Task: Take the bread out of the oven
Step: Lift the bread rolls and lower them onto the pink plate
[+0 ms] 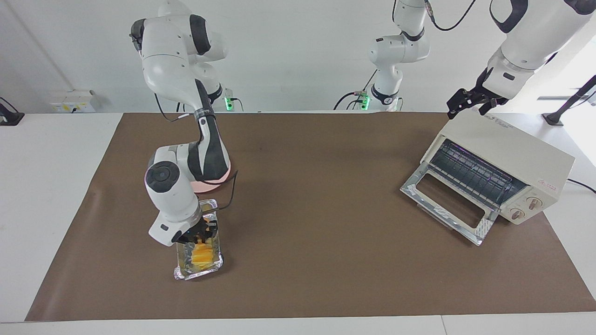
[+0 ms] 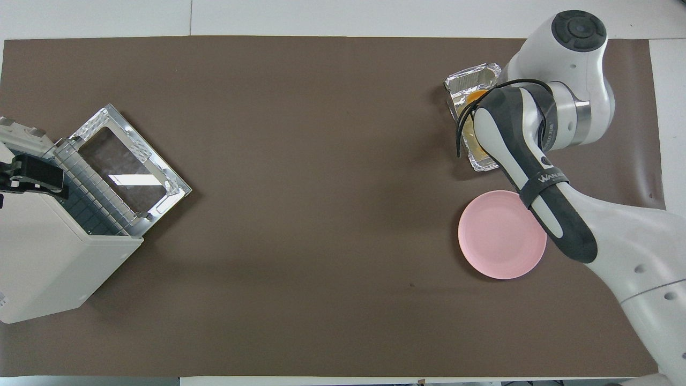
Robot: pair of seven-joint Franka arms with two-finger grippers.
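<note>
- Bread [image 1: 201, 255], a small golden-yellow loaf with orange-brown ridges, lies in a crinkled silver foil tray [image 1: 197, 272] on our brown table mat [image 1: 316, 195], toward the right arm's end.
- Our right gripper [image 1: 201, 236] is over the tray, its fingers pinched on the loaf's middle.
- A round pink plate [image 2: 498, 236] lies beside the tray, nearer the robots.
- Toward the left arm's end, the boxy cream-white toaster oven [image 1: 507, 153] stands with its glass drop door [image 1: 447, 202] down and its wire rack bare.
- Our left gripper [image 1: 471, 103] hangs with its fingers spread over the oven's top corner; that arm waits.
</note>
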